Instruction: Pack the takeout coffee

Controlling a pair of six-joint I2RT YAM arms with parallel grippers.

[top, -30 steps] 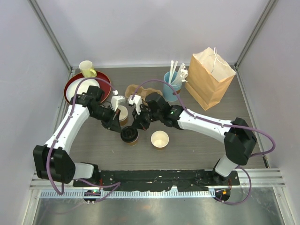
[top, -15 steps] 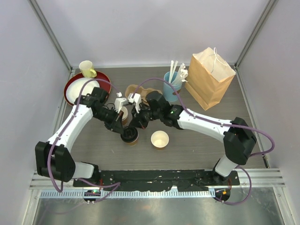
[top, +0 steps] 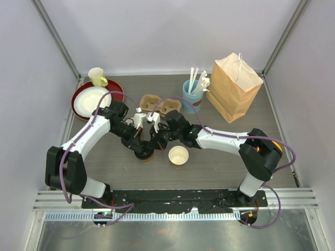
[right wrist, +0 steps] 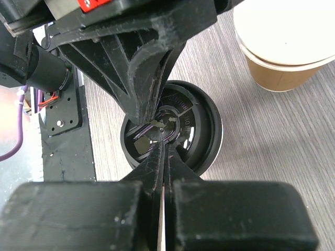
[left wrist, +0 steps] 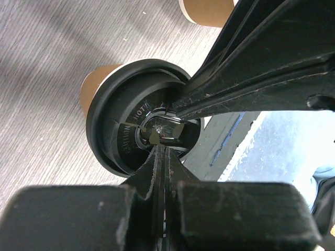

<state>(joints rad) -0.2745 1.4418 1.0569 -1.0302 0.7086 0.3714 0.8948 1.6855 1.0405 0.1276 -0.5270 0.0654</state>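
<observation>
One takeout coffee cup point(top: 145, 152), tan paper with a black sip lid, stands at the table's centre; it also shows in the left wrist view point(left wrist: 141, 123) and the right wrist view point(right wrist: 196, 130). My left gripper point(top: 140, 143) is shut, its tips point(left wrist: 159, 146) on the middle of the lid. My right gripper point(top: 152, 141) is shut too, its tips point(right wrist: 163, 141) on the same lid from the other side. Neither holds anything. A second capped cup does not show; the grippers hide the spot just behind this cup in the top external view.
A lidless tan cup point(top: 178, 155) stands right of the capped one. A pulp cup carrier point(top: 159, 103) lies behind the grippers. A blue cup of utensils point(top: 191, 94) and a paper bag point(top: 234, 86) are at back right. A red plate point(top: 79, 95) and yellow cup point(top: 96, 76) are at back left.
Both grippers have moved together and toward the near edge, and their shut tips now rest on the capped cup's lid. The tan cup by the left gripper is now hidden in the top external view.
</observation>
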